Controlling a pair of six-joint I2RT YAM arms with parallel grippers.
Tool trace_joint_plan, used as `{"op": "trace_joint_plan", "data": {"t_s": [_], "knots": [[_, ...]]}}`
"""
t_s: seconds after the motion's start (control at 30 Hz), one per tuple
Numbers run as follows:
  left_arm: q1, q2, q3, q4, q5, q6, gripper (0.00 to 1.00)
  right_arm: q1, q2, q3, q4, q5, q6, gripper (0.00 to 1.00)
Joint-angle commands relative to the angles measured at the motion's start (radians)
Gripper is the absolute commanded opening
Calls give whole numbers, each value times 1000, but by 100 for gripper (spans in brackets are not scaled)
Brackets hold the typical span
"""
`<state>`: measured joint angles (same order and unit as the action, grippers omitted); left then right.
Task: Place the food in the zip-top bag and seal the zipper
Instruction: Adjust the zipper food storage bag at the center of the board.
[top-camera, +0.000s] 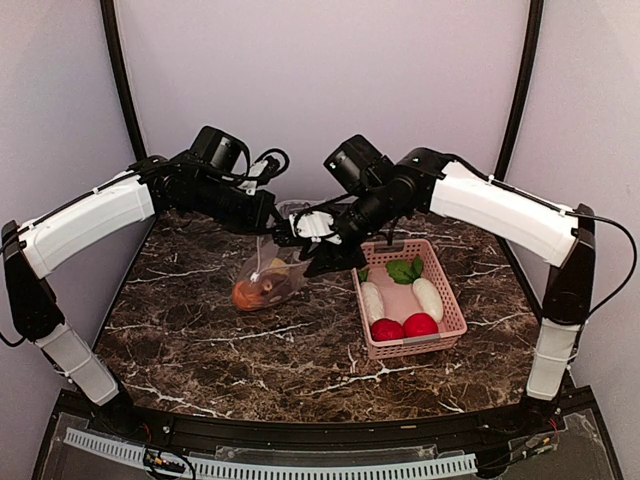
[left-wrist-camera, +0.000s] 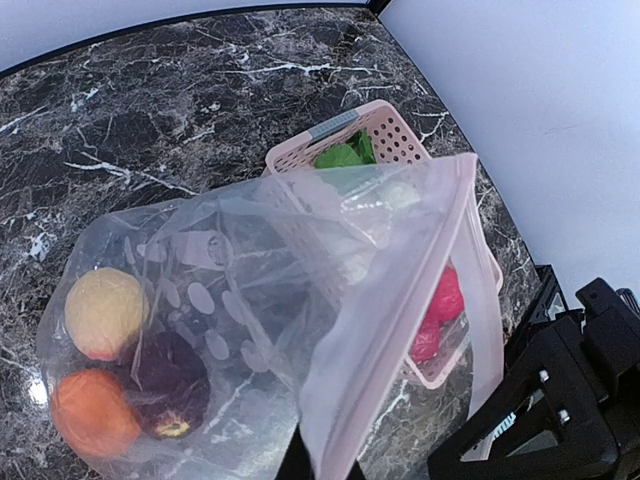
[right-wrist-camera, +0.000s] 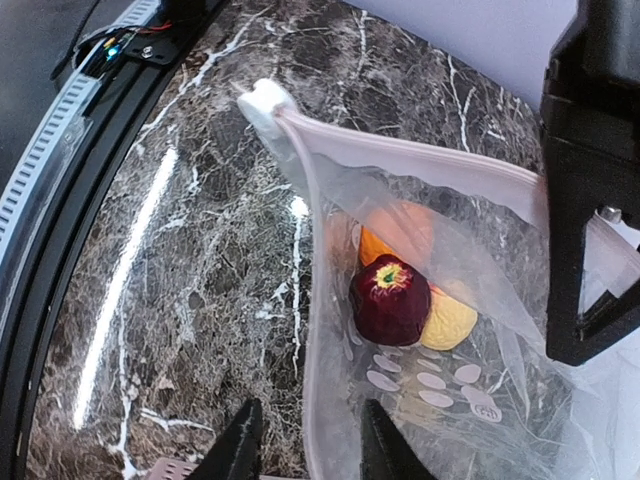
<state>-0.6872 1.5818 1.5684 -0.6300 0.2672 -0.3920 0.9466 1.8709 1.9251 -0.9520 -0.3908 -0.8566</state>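
Right wrist: my right hand (right-wrist-camera: 310, 445) is half-wide, straddling the zip-top bag (right-wrist-camera: 450, 390) rim, no pinch yet. Inside are a maroon fruit (right-wrist-camera: 390, 298), an orange ball (right-wrist-camera: 400, 235) and a yellow ball (right-wrist-camera: 455, 322). My left hand (top-camera: 272, 222) is clamped on the bag's top, which hangs mid-bench. The basket (top-camera: 415, 346) near the right edge holds white pieces (top-camera: 372, 300), red fruits (top-camera: 420, 324) and leaves (top-camera: 403, 270). Roughly a third done, I'd say; the zipper (right-wrist-camera: 400, 160) is unsealed.

You've got two matching arms here: your left arm (top-camera: 90, 215) and right arm (top-camera: 500, 205) each wear long white shells over black joints and black elbow links. Up at each wrist sits a chunky black camera housing (top-camera: 220, 148), a black cable (top-camera: 272, 160) curling off the left one and another running by the right elbow. Your right gripper (right-wrist-camera: 310, 408) ends in slim, black, tapered fingers (right-wrist-camera: 240, 450).
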Motion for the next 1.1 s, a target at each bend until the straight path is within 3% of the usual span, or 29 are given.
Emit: {"op": "trace_joint_plan", "data": {"t_s": [0.0,0.1,0.27,0.4,0.47,0.6,0.7,0.87,1.07], "knots": [[-3,-22,25,-52,11,37,1,21,15,28,11,79,-39,23],[-3,-22,29,-56,9,48,1,26,18,61,11,82,-35,1],[-3,-15,34,-68,2,60,1,32,-7,129,28,44,3,0],[-3,-3,52,-90,-2,62,1,31,-12,77,48,50,9,0],[-3,-2,108,-132,-50,95,1,31,-4,68,32,65,27,8],[-3,-13,176,-193,-118,138,1,30,-40,95,2,47,56,45],[-3,4,207,-232,-116,146,1,8,-77,174,-28,-20,92,58],[-2,22,246,-285,-136,155,1,-90,-149,195,-57,-146,152,63],[-3,15,226,-299,-171,152,1,-236,-268,-49,-31,-206,186,63]]}}
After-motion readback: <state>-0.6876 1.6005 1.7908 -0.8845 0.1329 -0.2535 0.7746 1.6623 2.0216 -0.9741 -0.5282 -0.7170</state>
